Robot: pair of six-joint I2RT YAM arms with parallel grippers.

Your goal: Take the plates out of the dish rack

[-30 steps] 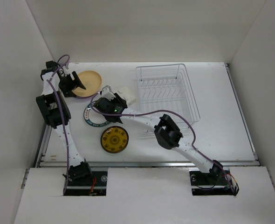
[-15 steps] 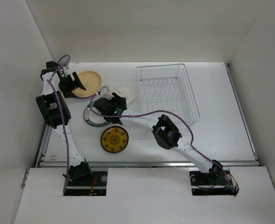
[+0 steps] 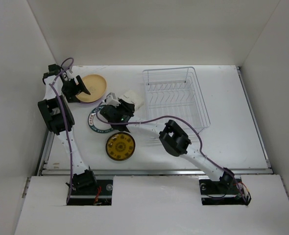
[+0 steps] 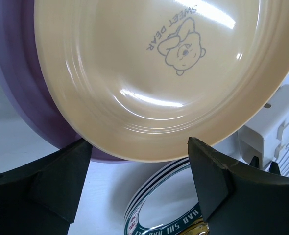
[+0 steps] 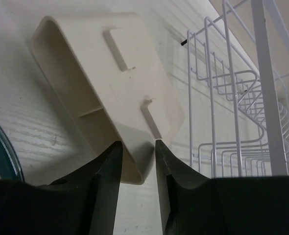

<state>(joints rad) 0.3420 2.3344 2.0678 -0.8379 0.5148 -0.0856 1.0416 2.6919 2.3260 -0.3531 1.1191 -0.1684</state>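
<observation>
The wire dish rack point(image 3: 202, 105) stands at the back right with no plates showing in it; it also shows in the right wrist view point(image 5: 235, 93). A tan plate point(image 3: 94, 87) lies on a lavender plate point(image 4: 14, 73) at the back left. My left gripper point(image 3: 83, 89) is open, its fingers point(image 4: 210, 171) either side of the tan plate's point(image 4: 149, 73) near edge. A teal-rimmed plate point(image 3: 96, 126) and an amber plate point(image 3: 120, 146) lie nearer. My right gripper point(image 3: 124, 105) is closing on a wall of the cream utensil cup point(image 5: 110, 83).
The cream cup point(image 3: 134, 98) lies tilted between the plates and the rack. My right arm stretches across the table's middle over part of the teal-rimmed plate point(image 4: 183, 215). White walls enclose the table on three sides.
My right arm's elbow has shifted a little to the left and its gripper has edged toward the cup. The left arm and the plates have not moved.
</observation>
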